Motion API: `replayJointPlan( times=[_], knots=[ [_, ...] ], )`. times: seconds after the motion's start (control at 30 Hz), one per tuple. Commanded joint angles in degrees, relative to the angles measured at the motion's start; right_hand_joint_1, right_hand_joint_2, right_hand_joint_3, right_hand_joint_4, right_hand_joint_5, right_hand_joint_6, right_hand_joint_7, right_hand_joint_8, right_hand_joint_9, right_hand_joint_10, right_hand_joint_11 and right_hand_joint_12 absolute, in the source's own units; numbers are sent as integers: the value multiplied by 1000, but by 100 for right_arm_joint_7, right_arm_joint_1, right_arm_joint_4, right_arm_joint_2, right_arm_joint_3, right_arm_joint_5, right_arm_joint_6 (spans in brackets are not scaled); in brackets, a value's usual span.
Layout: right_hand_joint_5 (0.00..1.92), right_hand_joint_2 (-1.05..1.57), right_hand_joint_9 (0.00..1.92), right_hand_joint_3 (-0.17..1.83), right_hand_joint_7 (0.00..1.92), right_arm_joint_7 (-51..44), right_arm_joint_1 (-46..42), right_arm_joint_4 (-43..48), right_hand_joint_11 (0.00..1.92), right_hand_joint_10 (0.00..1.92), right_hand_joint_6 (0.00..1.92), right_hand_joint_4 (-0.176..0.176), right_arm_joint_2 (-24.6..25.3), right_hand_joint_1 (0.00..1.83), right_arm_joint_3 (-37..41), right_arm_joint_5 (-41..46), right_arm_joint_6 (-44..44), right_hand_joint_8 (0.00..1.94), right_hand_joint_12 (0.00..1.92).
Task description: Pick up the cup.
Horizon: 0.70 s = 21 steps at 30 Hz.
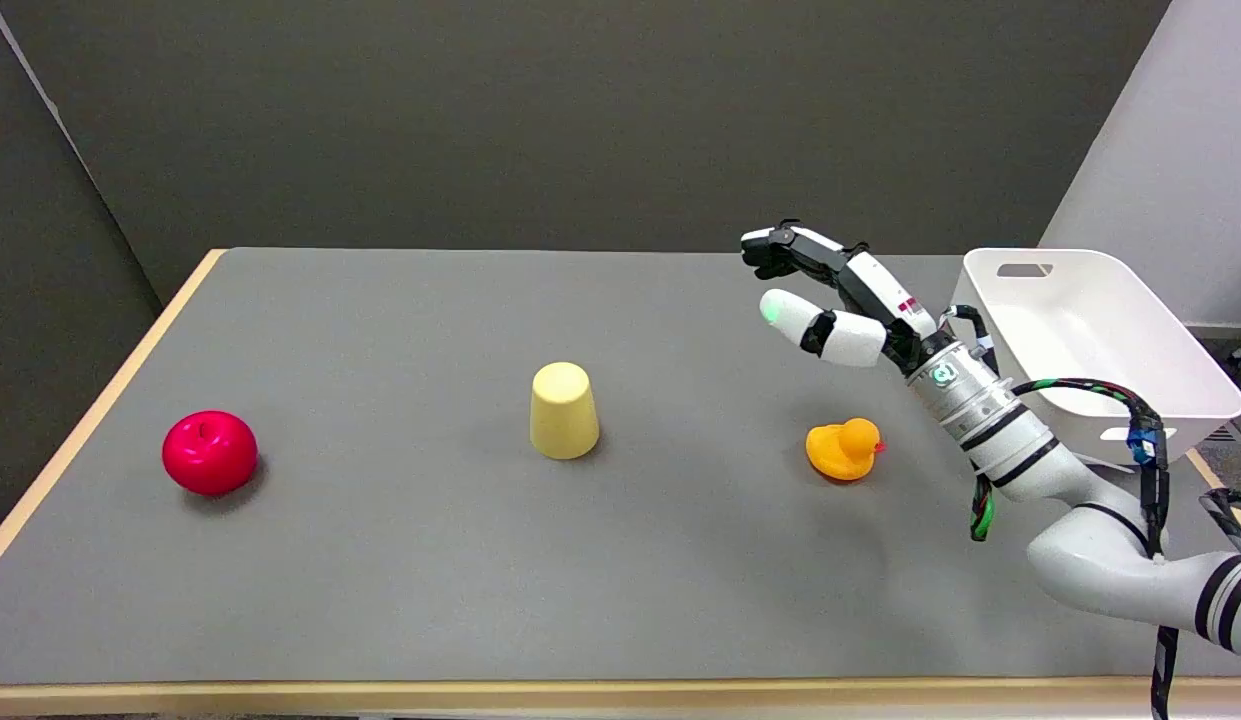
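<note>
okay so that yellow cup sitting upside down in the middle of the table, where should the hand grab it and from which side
Grip the cup around its side wall, about mid-height, coming from its right, where the open right hand hovers. It stands inverted, so there is no rim to hook; the tapered wall narrows upward, so a lower wrap is probably less likely to slip. The duck is well clear.

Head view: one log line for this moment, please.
right hand: open, in air | pale yellow upside-down plastic cup: on table, untouched | orange rubber duck: below hand
</note>
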<state>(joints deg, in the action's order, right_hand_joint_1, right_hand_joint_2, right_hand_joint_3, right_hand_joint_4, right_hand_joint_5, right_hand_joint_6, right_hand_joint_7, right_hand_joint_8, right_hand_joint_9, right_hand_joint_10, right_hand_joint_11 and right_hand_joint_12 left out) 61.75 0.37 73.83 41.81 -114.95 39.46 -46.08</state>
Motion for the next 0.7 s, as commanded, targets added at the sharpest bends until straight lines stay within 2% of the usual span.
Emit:
replayJointPlan(
  times=[0.03, 0.5, 0.7],
  knots=[
    [307, 713, 276, 845, 408, -10, -8, -39, 41, 1038, 602, -112, 137, 466, 162, -5, -10, 585, 1298],
    [308, 713, 278, 844, 411, -10, 4, 54, 41, 1040, 603, -112, 169, 473, 320, -295, 237, 589, 1300],
    [305, 714, 269, 845, 405, -10, 97, 144, 32, 1031, 595, -110, 438, 472, 344, -676, 675, 584, 1292]
  ],
)
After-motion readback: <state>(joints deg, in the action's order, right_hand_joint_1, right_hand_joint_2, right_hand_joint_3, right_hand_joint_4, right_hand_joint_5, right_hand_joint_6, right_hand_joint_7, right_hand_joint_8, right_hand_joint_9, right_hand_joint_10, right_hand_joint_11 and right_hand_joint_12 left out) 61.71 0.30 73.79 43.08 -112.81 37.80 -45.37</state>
